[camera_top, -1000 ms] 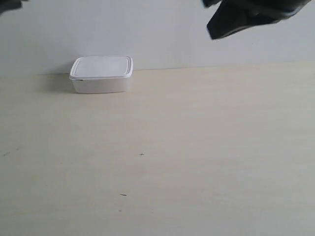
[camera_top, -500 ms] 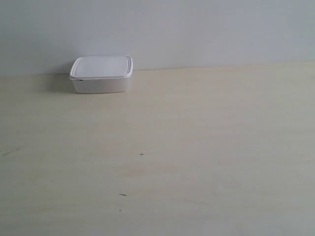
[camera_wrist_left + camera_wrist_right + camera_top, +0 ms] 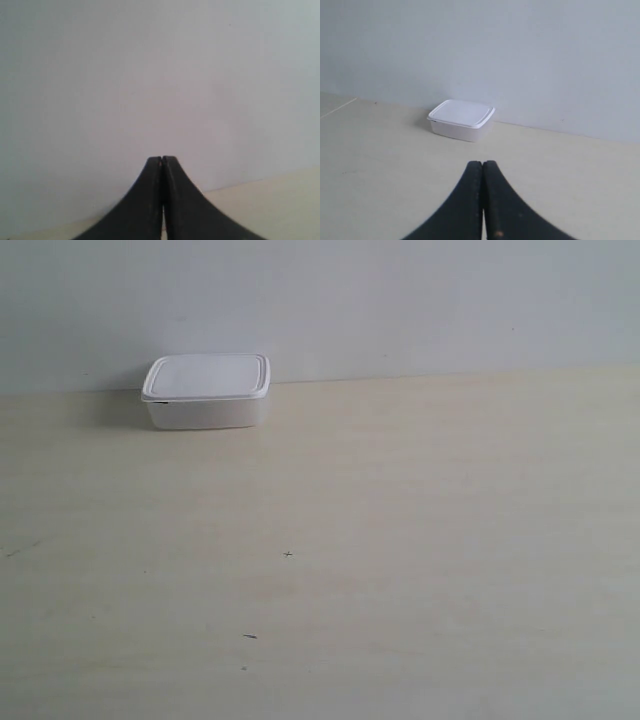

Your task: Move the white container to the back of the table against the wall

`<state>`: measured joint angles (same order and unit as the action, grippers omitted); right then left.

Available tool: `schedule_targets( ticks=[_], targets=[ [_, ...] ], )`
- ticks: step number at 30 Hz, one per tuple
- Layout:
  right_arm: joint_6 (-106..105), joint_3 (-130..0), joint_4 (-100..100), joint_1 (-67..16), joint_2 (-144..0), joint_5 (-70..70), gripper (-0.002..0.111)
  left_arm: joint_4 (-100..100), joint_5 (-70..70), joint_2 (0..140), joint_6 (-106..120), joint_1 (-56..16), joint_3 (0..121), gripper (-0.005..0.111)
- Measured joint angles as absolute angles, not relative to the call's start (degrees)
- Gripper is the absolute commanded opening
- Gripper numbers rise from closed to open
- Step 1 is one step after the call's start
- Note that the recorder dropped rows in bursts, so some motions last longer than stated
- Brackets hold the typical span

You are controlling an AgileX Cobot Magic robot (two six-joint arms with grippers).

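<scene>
The white container [image 3: 206, 390] stands lidded at the back left of the table [image 3: 400, 540], its rear side at the foot of the wall [image 3: 400, 300]. The right wrist view also shows the white container [image 3: 461, 119] by the wall, well ahead of my right gripper [image 3: 482, 163], which is shut and holds nothing. My left gripper [image 3: 162, 159] is shut too, empty, and faces the bare wall [image 3: 150, 75] with a strip of table [image 3: 270, 200] below. Neither arm appears in the exterior view.
A few tiny dark specks [image 3: 288, 554] mark the tabletop. Nothing else stands on it. In the right wrist view a table edge or seam [image 3: 337, 107] runs off at one side.
A dark arm part at the top right of the exterior view one second ago has left the picture. The container has not moved.
</scene>
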<state>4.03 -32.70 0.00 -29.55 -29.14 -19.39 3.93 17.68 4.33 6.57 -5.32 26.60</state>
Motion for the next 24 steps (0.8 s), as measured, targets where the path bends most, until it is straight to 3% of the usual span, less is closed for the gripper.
schedule_targets(
  ticks=[24],
  targets=[
    [4.4,-29.0,1.1,-29.5,-27.9,-18.7,0.0,3.7,21.7,4.3,6.5,-5.3,24.4,0.0]
  ],
)
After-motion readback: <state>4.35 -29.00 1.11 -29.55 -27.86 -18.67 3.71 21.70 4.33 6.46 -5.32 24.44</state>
